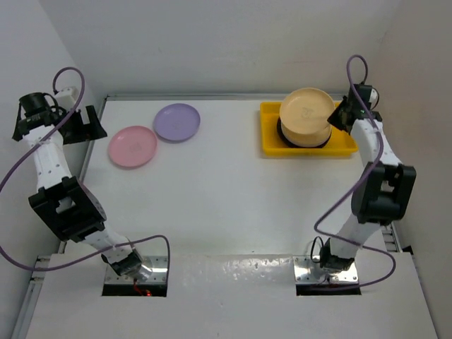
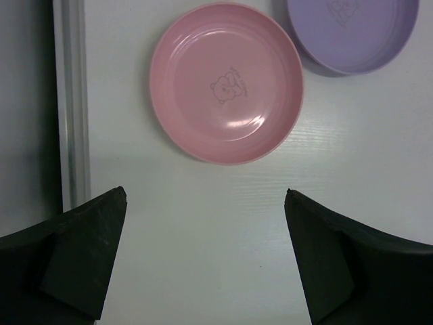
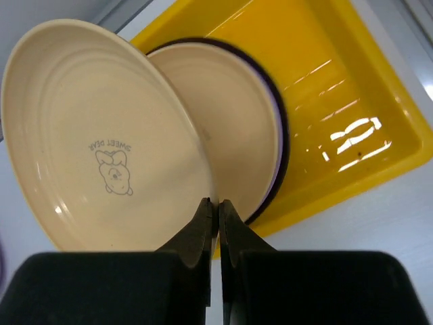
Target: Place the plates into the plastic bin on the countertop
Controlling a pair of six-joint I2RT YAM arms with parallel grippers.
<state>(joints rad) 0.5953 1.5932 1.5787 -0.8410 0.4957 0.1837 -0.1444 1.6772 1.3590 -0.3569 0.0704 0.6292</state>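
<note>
My right gripper (image 3: 218,203) is shut on the near rim of a cream plate (image 3: 101,135), which hangs tilted over the yellow plastic bin (image 3: 338,101). In the bin lies a stack with another cream plate (image 3: 233,115) on top and purple and dark rims showing beneath. From above, the held plate (image 1: 307,113) covers most of the stack in the bin (image 1: 272,145) at the back right, with the right gripper (image 1: 337,113) at its right edge. A pink plate (image 2: 226,81) and a purple plate (image 2: 352,30) lie flat on the countertop. My left gripper (image 2: 205,196) stands open just short of the pink plate, holding nothing.
White walls close the countertop (image 1: 226,198) on the left, back and right. A raised white strip (image 2: 71,101) runs along the left edge beside the pink plate. The right arm's cable (image 1: 357,67) loops up by the bin.
</note>
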